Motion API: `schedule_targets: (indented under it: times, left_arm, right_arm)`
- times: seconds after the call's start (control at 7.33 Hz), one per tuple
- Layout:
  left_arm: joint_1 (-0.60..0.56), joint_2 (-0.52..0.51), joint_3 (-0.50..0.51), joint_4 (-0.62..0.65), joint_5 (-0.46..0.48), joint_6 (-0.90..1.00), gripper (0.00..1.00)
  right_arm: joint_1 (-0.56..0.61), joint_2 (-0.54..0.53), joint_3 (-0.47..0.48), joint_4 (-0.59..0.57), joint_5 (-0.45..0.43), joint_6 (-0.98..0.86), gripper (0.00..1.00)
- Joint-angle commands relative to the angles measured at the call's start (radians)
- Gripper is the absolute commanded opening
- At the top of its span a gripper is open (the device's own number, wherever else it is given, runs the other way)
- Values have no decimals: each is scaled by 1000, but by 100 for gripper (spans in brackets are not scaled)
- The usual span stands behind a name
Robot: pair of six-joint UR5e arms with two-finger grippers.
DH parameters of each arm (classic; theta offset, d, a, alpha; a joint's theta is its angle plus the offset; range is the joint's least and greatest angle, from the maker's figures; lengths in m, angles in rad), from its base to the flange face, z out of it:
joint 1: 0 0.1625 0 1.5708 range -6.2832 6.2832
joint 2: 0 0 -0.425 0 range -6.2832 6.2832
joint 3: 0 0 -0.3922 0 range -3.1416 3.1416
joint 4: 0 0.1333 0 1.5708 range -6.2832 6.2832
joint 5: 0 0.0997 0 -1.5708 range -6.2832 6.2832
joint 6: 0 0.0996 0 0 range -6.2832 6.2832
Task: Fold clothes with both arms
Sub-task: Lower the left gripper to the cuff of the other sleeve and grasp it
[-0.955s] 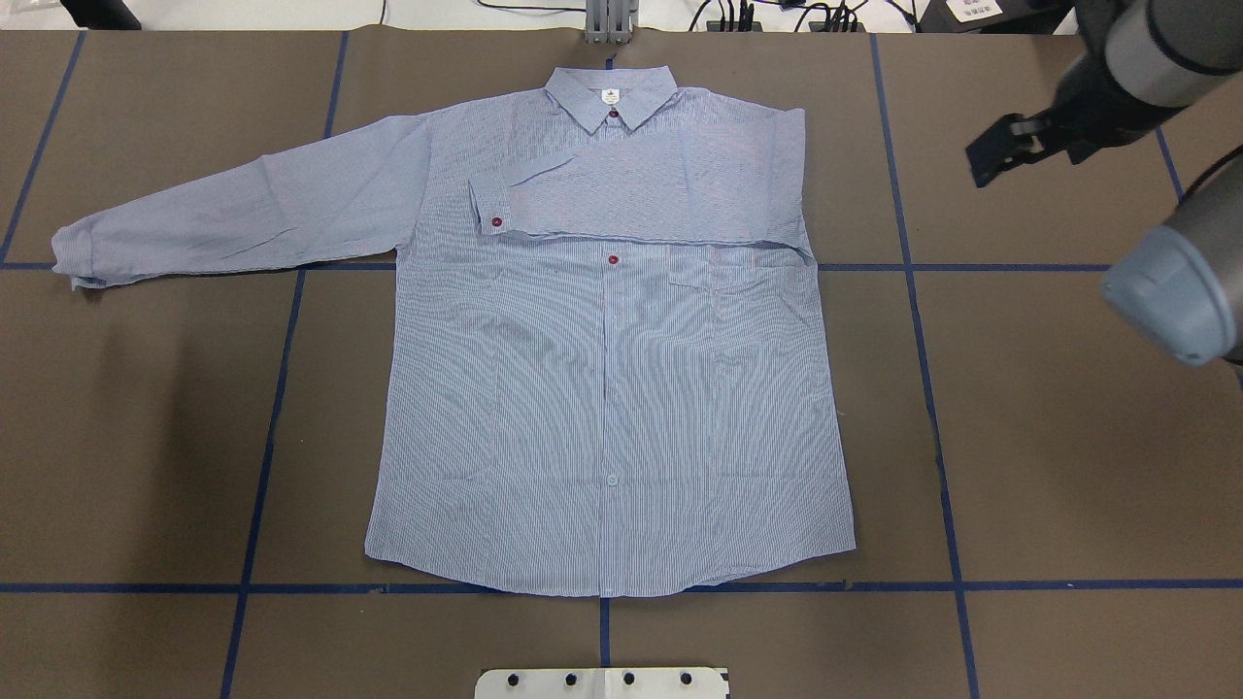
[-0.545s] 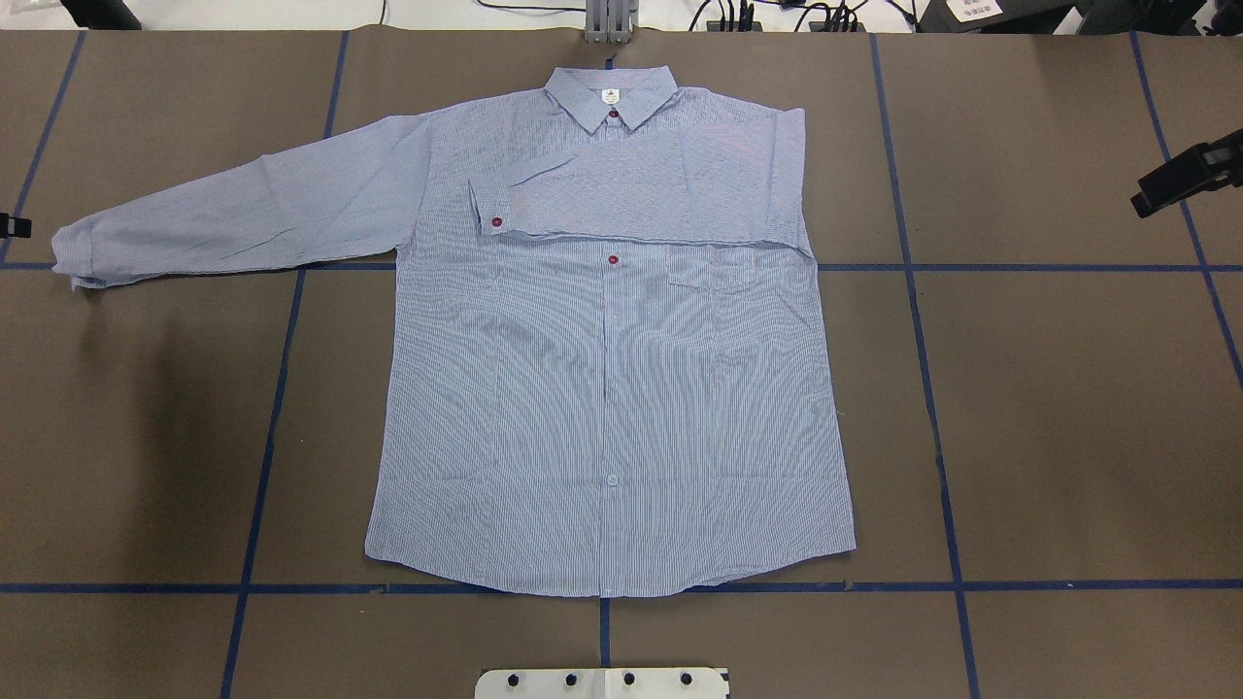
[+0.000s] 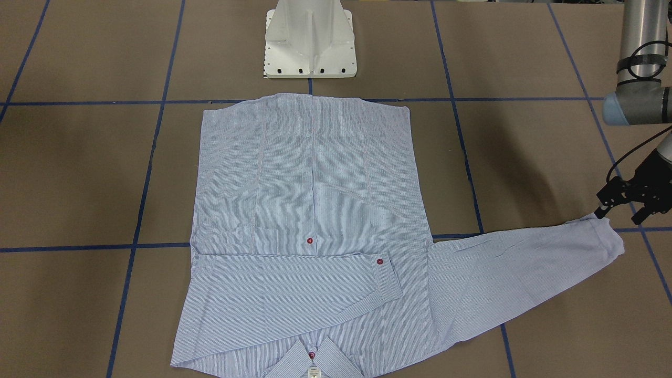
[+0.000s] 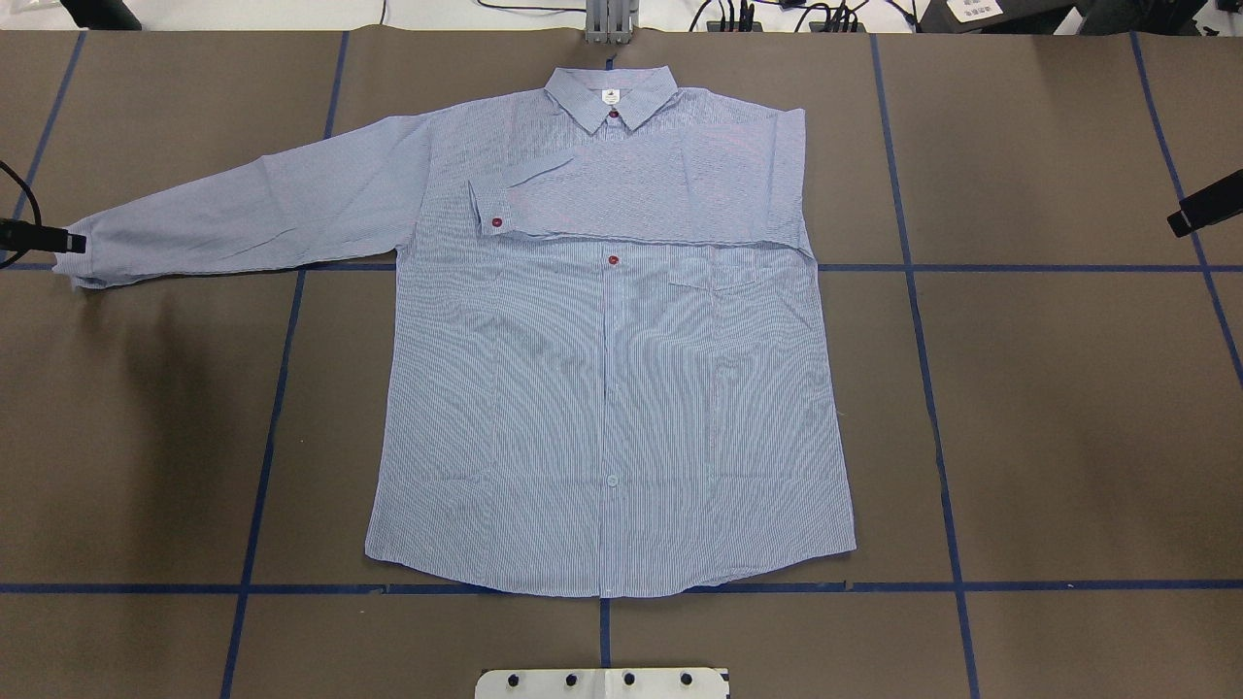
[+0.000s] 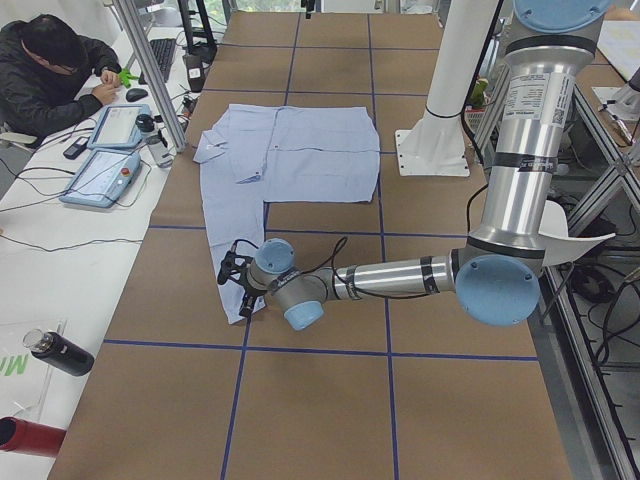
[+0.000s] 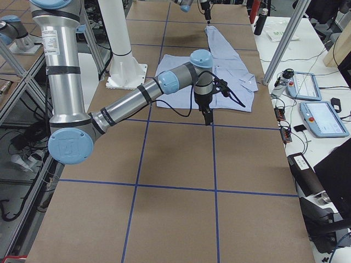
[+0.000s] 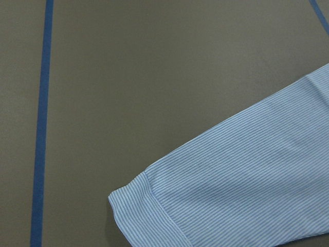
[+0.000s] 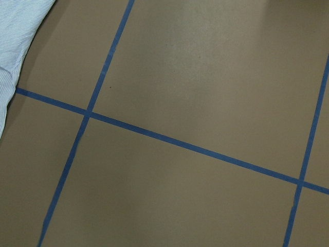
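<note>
**Item:** light blue, finely white-striped long-sleeved button-up shirt (image 4: pixel 612 388), lying front-up and flat on the brown worktop (image 4: pixel 1049 437), which is gridded with blue tape lines (image 4: pixel 913 291).

**Condition:**
- One sleeve (image 4: pixel 641 194) is already folded across the chest, its cuff button showing.
- The other sleeve (image 4: pixel 252 209) lies stretched out straight toward the left gripper, so it is judged to be the next part to fold.

**Left gripper** (image 3: pixel 619 212):
- It hovers just over the end of the outstretched sleeve, with the cuff (image 3: pixel 609 236) directly below and slightly inboard of it.
- Its fingers are spread apart and hold nothing.
- The placement suggests a pinch on the cuff, to carry the sleeve across to match the first.
- The shirt body lies well apart from it, toward the robot's right.

**Right gripper** (image 4: pixel 1204 209):
- It is parked well apart from the shirt's nearer side edge, over bare worktop.
- Nothing hangs from it, and it is fully open.
- It is presumably held back to keep clear of the folded sleeve.
</note>
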Motion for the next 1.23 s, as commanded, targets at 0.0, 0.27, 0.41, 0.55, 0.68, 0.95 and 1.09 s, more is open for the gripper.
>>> schedule_targets:
  times: [0.0,0.27,0.41,0.55,0.68,0.95,1.09]
  left_arm:
    - [26,-18,63,-73,1,-4,100]
    - [30,-18,66,-75,1,-2,100]
    - [44,-18,68,-76,2,-2,100]
    - [52,-18,66,-76,26,-2,99]
    - [63,-18,72,-76,28,-2,99]
    - [64,-18,81,-78,28,-2,99]
    - [64,-16,81,-78,28,-2,93]
  right_arm:
    - [0,1,-6,1,-1,1,100]
    - [0,1,-6,1,-1,1,100]
    - [0,1,-6,1,-1,1,100]
    - [0,2,-6,3,-1,2,100]
    - [0,2,-6,1,-1,2,100]
    - [-1,2,-6,1,-1,2,100]
    - [-1,2,-7,1,-1,2,100]
